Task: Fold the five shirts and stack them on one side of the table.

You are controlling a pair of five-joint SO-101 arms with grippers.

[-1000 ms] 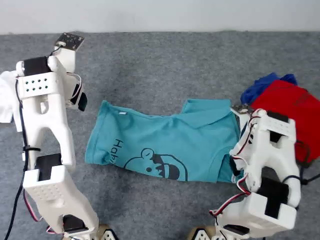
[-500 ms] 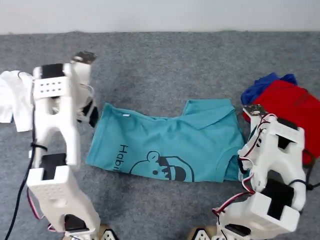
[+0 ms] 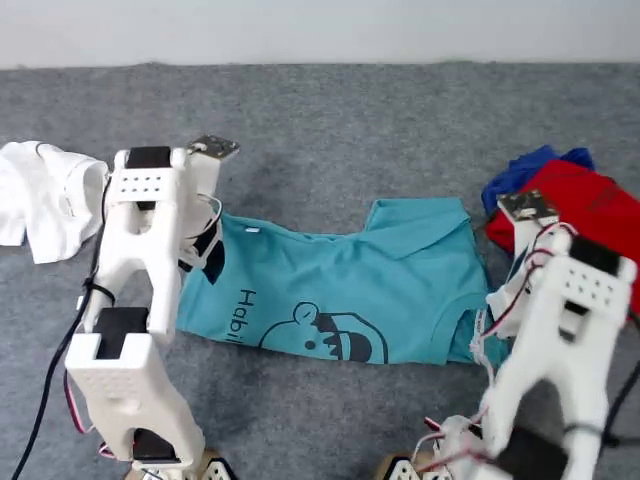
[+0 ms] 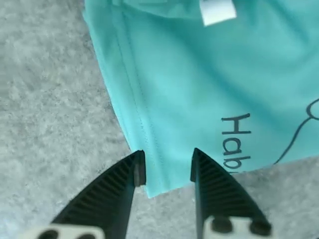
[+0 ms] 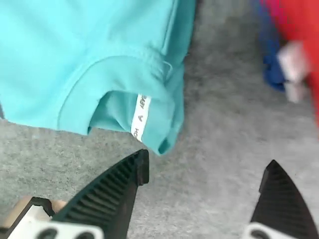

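- White shirt [image 3: 45,195] lies bunched at the counter's [image 3: 330,130] left edge.
- Left tool [image 4: 167,167], narrowly parted, straddles the teal shirt's [image 3: 340,280] left edge.
- Right tool [image 5: 207,164], spread wide, hovers just beside its right corner.
- Red shirt [image 3: 590,210] lies far right.

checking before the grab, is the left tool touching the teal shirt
Cannot tell. In the left wrist view the open left tool straddles a corner of the teal shirt, but its height over the cloth is unclear.

- From my high view, the table [image 3: 340,130] is covered edge to edge in grey, carpet-like felt.
- A plain pale wall [image 3: 320,30] runs along its far edge, evenly lit.
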